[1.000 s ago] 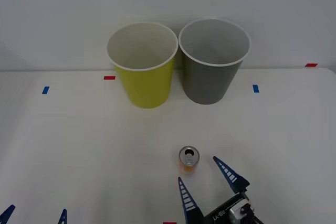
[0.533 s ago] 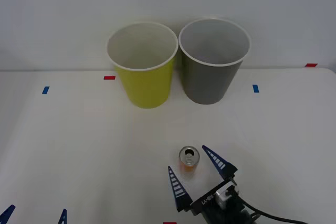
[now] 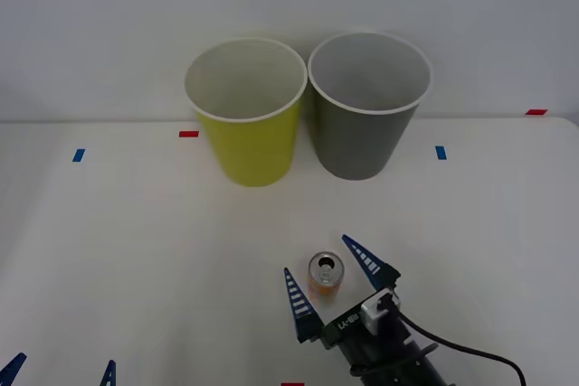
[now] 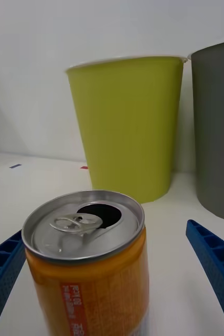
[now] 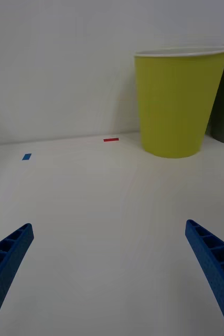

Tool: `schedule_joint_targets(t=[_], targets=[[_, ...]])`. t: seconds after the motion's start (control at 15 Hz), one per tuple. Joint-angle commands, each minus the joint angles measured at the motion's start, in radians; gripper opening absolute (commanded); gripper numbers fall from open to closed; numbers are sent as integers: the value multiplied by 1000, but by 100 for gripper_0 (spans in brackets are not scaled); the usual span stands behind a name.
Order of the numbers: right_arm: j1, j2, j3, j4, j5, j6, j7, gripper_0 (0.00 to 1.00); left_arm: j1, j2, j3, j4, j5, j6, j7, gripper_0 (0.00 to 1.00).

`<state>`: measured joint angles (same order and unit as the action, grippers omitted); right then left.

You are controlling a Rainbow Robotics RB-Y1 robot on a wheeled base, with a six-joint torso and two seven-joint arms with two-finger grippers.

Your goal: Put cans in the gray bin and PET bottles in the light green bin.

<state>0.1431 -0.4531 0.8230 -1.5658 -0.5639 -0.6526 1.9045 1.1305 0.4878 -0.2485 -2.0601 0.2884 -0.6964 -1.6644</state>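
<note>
A small orange can with a silver pull-tab top stands upright on the white table, near the front edge. My right gripper is open, one blue finger on each side of the can. The right wrist view shows the can close up between the fingers, with gaps on both sides. The light green bin and the gray bin stand side by side at the back of the table. My left gripper rests open at the front left corner, with nothing between its fingers.
Small blue tape marks and red tape marks lie on the table near the bins. A black cable trails from the right wrist. A plain white wall rises behind the bins.
My right gripper has moved forward and a little left, so its open fingers now stand on either side of the can. The can, the bins and the left gripper have stayed put.
</note>
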Motion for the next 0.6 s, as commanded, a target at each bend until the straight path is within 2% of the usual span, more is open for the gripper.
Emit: schedule_joint_targets(t=[0.07, 0.13, 0.2, 0.27, 0.6], targets=[[0, 1, 1, 0, -8, 1, 2, 85, 0, 0, 0, 0, 0, 0, 0, 100], [0, 1, 1, 0, -13, 1, 2, 54, 0, 0, 0, 0, 0, 0, 0, 100], [0, 2, 1, 0, -16, 1, -1, 32, 0, 0, 0, 0, 0, 0, 0, 100], [0, 5, 1, -2, -19, -1, -1, 19, 0, 0, 0, 0, 0, 0, 0, 100], [1, 13, -4, -2, -34, -4, 2, 14, 0, 0, 0, 0, 0, 0, 0, 100]])
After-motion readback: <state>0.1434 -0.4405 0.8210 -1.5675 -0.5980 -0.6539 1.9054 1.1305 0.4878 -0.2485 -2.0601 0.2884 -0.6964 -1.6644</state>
